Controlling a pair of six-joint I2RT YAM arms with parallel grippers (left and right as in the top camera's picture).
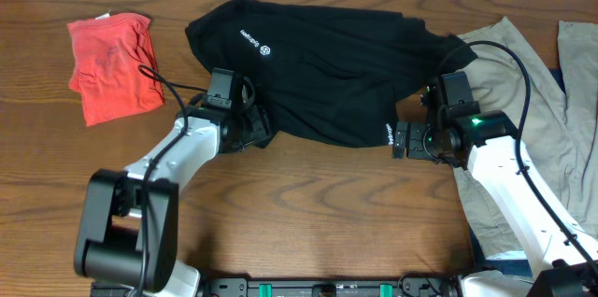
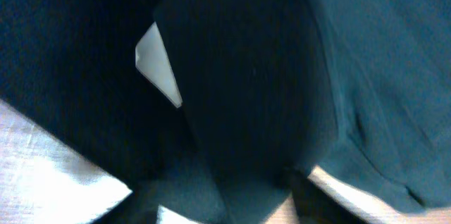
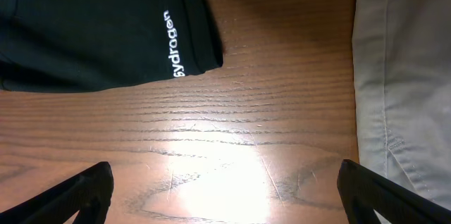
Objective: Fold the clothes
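We see the black shirt (image 1: 327,63) spread across the middle of the table (image 1: 327,213), crumpled rather than flat. The left tool (image 1: 257,129) sits at the shirt's lower left edge, pressed into the cloth. Its wrist view is filled with dark fabric (image 2: 246,76), and its jaws are about half open, but we cannot tell whether they grip anything. The right tool (image 1: 400,138) hovers just beside the shirt's lower right sleeve, over bare wood — jaws spread wide, holding nothing (image 3: 225,206). White lettering (image 3: 176,44) marks that sleeve's hem. A red garment (image 1: 112,63) lies left of the shirt, apart from it; khaki trousers (image 1: 533,82) lie on its right.
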